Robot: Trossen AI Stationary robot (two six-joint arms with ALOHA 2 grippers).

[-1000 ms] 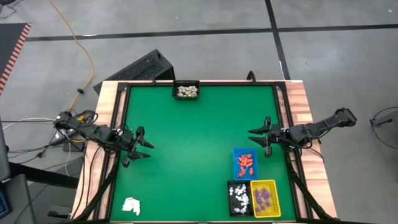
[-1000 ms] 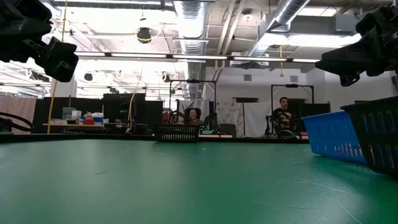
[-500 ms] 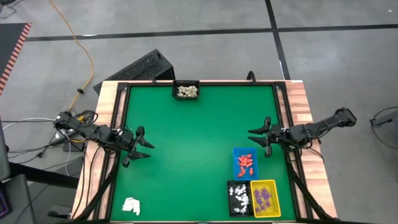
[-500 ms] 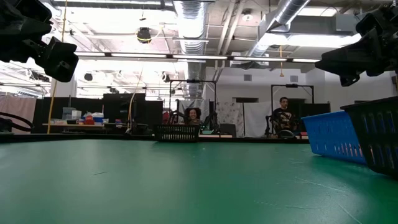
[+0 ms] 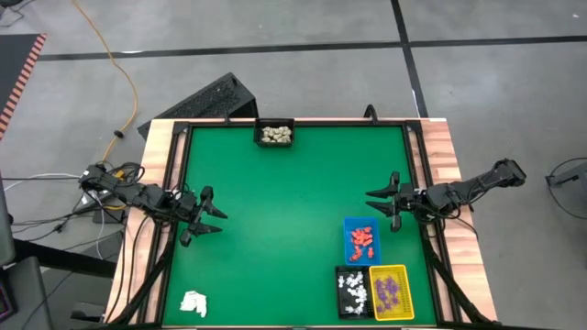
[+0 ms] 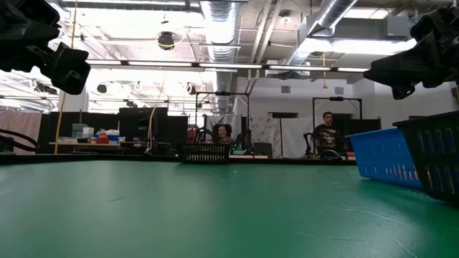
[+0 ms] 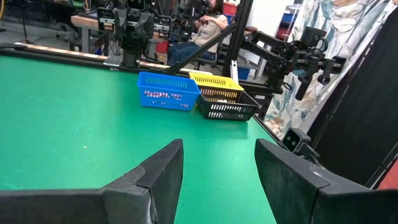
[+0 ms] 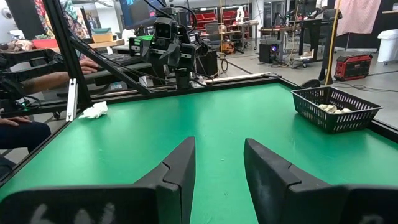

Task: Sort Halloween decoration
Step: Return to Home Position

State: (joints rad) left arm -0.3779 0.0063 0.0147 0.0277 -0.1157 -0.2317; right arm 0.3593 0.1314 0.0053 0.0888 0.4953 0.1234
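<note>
Left arm [image 5: 147, 196] stretched inward, left gripper [image 5: 216, 220] aloft, fingers apart, right arm [image 5: 468, 187] mirrored opposite, right gripper [image 5: 372, 201] aloft, fingers apart, grippers well apart

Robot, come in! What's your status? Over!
Left gripper open, empty, table's left side. Right gripper open, empty, right side. Decoration pieces sit sorted in four trays. White wad in a corner, blocking nothing.

I see the desk [image 5: 293, 229] lit evenly from overhead, with only faint shadows. In the low view the ceiling light strips [image 6: 215, 66] glare brightly, and the green top shows a soft sheen.
</note>
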